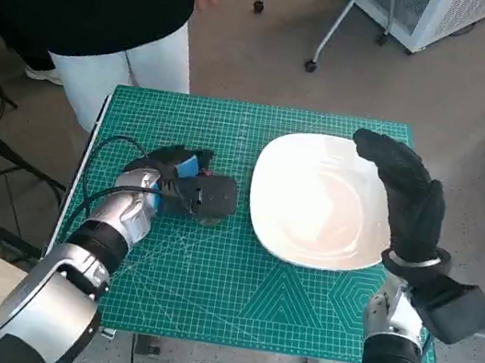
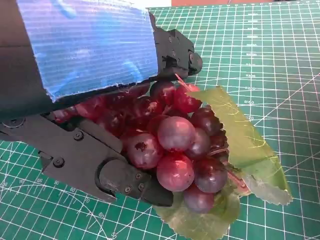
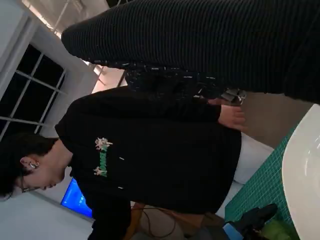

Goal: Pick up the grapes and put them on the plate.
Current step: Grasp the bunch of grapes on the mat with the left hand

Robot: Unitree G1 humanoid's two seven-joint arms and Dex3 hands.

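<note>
A bunch of dark red grapes [image 2: 175, 150] with green leaves [image 2: 245, 145] lies on the green cutting mat [image 1: 208, 278]. My left hand [image 1: 190, 187] covers the bunch, its black fingers [image 2: 110, 175] closed round the grapes in the left wrist view. In the head view the grapes are almost hidden under that hand. The white plate [image 1: 319, 199] sits to the right of the hand on the mat. My right hand [image 1: 408, 195] in its black glove hovers over the plate's right edge, fingers stretched out, holding nothing.
A person in a black top and white trousers [image 1: 135, 70] stands at the table's far left side and also fills the right wrist view [image 3: 150, 150]. A black cable [image 1: 100, 172] runs along my left forearm. Chair legs [image 1: 333, 29] stand on the floor beyond the table.
</note>
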